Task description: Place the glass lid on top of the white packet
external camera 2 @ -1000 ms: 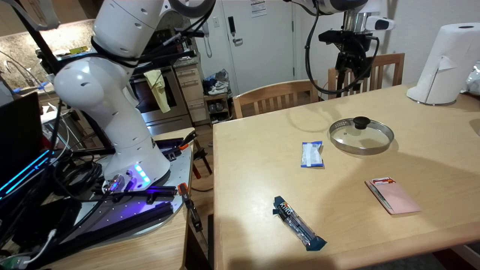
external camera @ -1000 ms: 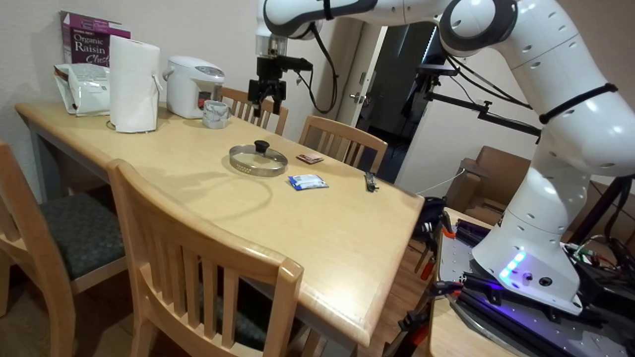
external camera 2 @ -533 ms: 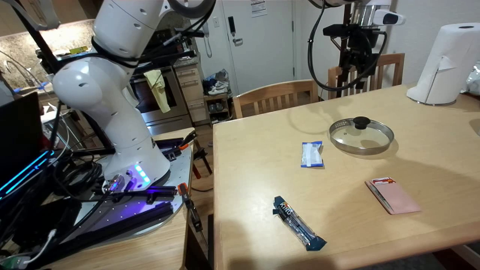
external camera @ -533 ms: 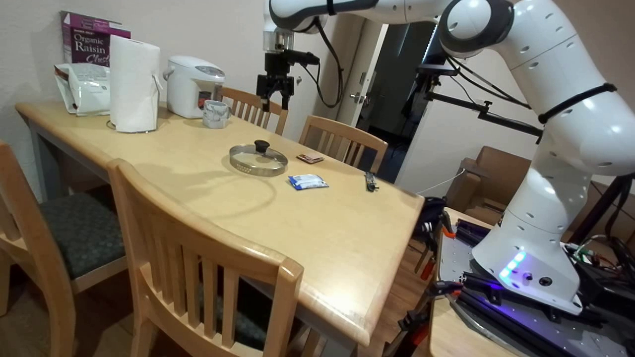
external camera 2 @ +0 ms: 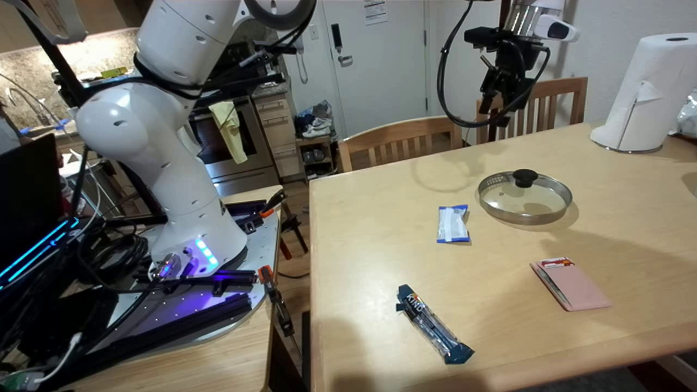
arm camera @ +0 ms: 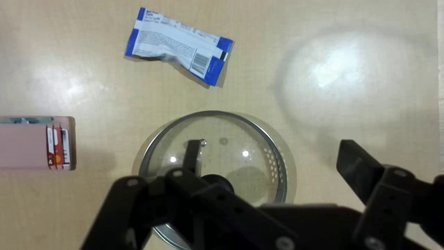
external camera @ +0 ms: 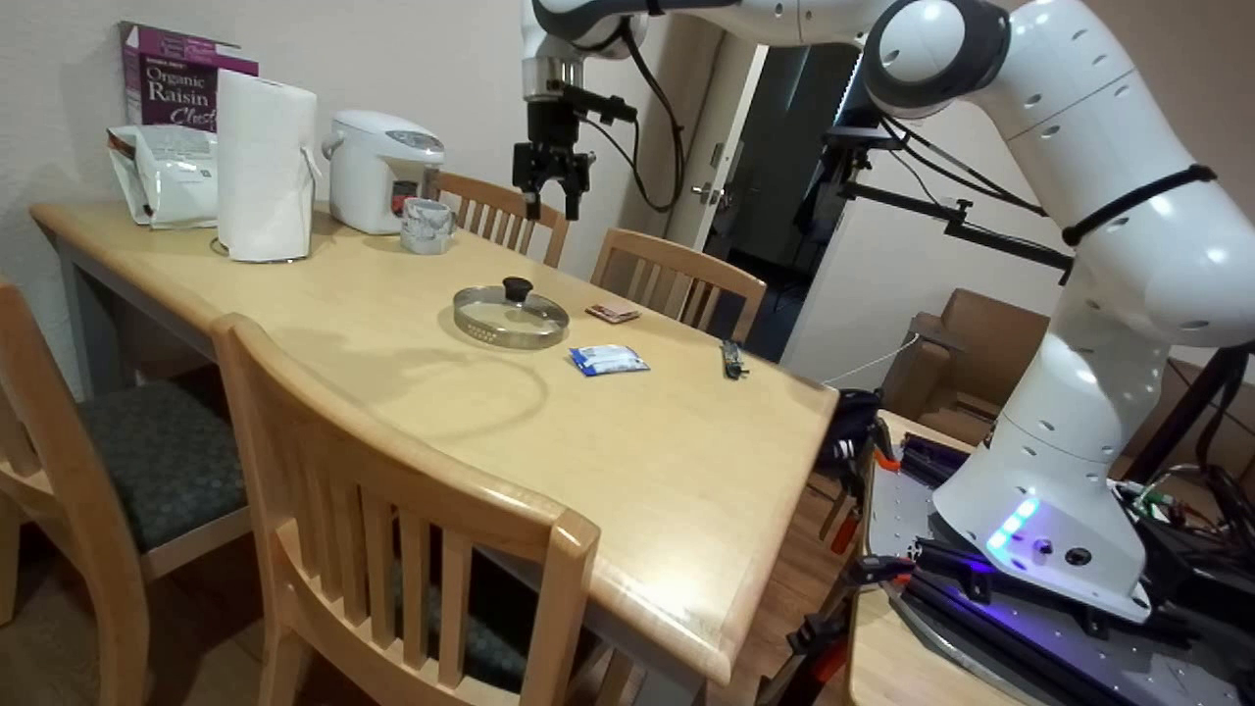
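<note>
The glass lid [external camera: 510, 322] lies flat on the table, dark knob up, in both exterior views [external camera 2: 525, 206]. In the wrist view the lid [arm camera: 225, 156] is partly hidden by the gripper; its knob shows beside one finger. The white packet [arm camera: 173, 43] with blue ends lies flat near the lid, apart from it. It also shows in both exterior views [external camera: 610, 360] [external camera 2: 452, 224]. My gripper [external camera: 552, 208] is open and empty, high above the table. In the wrist view one fingertip overlaps the lid and the other overlaps bare table, with the gripper [arm camera: 270, 146] off-centre from the knob.
A pink card wallet [external camera 2: 577, 288] and a dark wrapped bar [external camera 2: 433, 326] lie on the table [external camera 2: 370, 261]. A paper towel roll [external camera: 265, 172], a water boiler [external camera: 377, 181] and a mug [external camera: 427, 226] stand at the far end. Wooden chairs [external camera: 417, 471] line the table's sides.
My gripper has shifted slightly to the right in an exterior view and tilted a little. It stays open and high. The lid, packet and other objects have not moved.
</note>
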Tool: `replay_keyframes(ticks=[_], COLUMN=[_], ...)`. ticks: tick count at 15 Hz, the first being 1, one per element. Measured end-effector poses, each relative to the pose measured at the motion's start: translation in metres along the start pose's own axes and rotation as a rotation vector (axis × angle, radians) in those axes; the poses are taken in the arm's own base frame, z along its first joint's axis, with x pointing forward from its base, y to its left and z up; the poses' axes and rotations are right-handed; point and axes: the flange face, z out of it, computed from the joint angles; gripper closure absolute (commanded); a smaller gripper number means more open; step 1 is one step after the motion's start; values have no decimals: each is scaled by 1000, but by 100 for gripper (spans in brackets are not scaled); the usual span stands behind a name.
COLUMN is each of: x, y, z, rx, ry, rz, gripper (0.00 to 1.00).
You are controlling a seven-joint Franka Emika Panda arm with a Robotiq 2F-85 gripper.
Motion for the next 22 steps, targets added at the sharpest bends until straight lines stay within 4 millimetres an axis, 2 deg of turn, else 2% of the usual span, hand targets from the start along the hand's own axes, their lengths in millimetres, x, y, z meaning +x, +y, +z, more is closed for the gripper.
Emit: replay_keyframes(ticks=[9,12,14,19,20,22], x=[8,16,24,40,40,39], y=[0,5,11,14,12,8], z=[-1,7,28,105,115,120], rx=[15,13,6,-9,-11,-15], ry=[51,77,73,-18,-40,-57], rz=[27,36,47,54,52,46], gripper=[0,0,0,0,0,0])
